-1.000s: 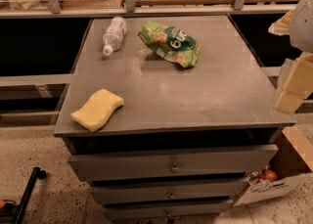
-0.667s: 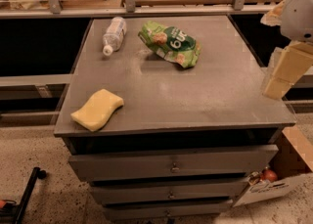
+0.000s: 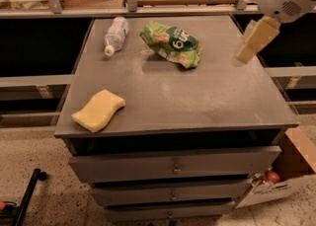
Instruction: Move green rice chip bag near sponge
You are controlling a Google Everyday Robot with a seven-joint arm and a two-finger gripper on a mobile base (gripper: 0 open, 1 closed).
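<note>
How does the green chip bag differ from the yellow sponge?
The green rice chip bag is crinkled, green with white lettering; the sponge is smooth, plain pale yellow. The bag lies at the back near the bottle; the sponge sits front left. Both rest on the cabinet top, untouched; the gripper hovers over its right side.

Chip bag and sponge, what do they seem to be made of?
The chip bag looks like thin glossy plastic film, crinkled and printed. The sponge looks like soft matte foam, pale yellow, wavy-sided. The gripper hangs by the right side of the table, touching neither.
</note>
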